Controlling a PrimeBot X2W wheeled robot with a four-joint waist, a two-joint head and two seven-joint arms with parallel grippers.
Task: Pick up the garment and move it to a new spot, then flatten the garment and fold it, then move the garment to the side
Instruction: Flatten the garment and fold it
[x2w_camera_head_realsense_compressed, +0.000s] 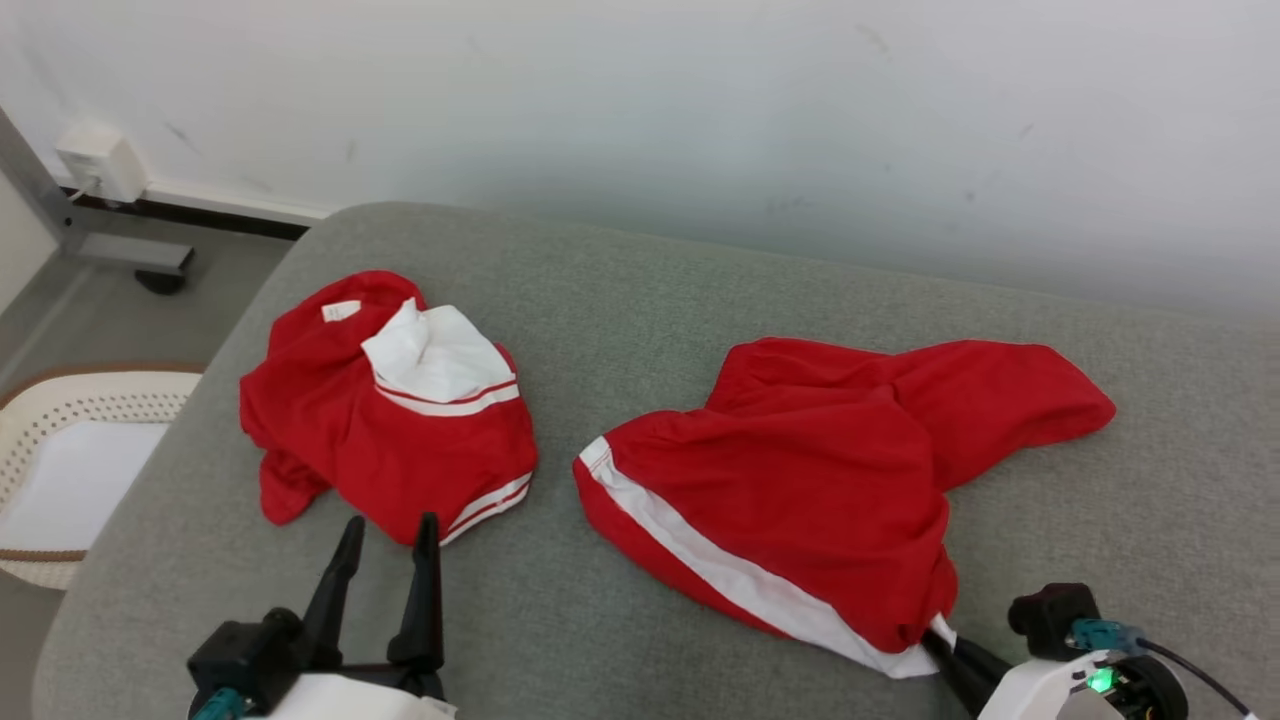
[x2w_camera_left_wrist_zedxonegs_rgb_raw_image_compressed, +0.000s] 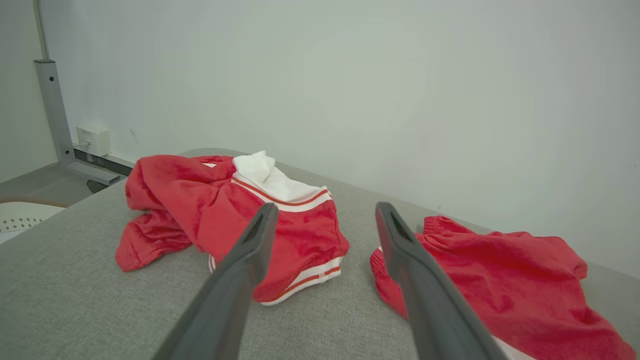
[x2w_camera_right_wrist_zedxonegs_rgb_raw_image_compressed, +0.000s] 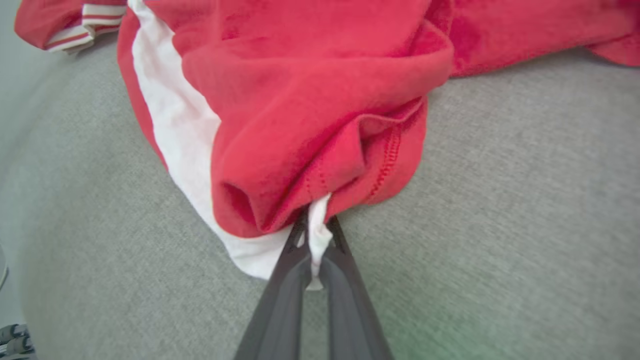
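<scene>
While the left gripper (x2w_camera_head_realsense_compressed: 390, 522) hangs wide open and empty at the cushion's (x2w_camera_head_realsense_compressed: 640, 290) near edge, a crumpled red top (x2w_camera_head_realsense_compressed: 380, 440) with white striped trim lies just past its fingertips toward the left edge, white perforated basket (x2w_camera_head_realsense_compressed: 60, 430) on the floor off that edge; the top's small white tag (x2w_camera_head_realsense_compressed: 341, 311) is too small to read. Right of centre the garment (x2w_camera_head_realsense_compressed: 800, 480), red with a white side stripe, lies bunched toward the near right corner. Right gripper (x2w_camera_right_wrist_zedxonegs_rgb_raw_image_compressed: 316, 235) is clamped tight on a white fold at the garment's near hem.
</scene>
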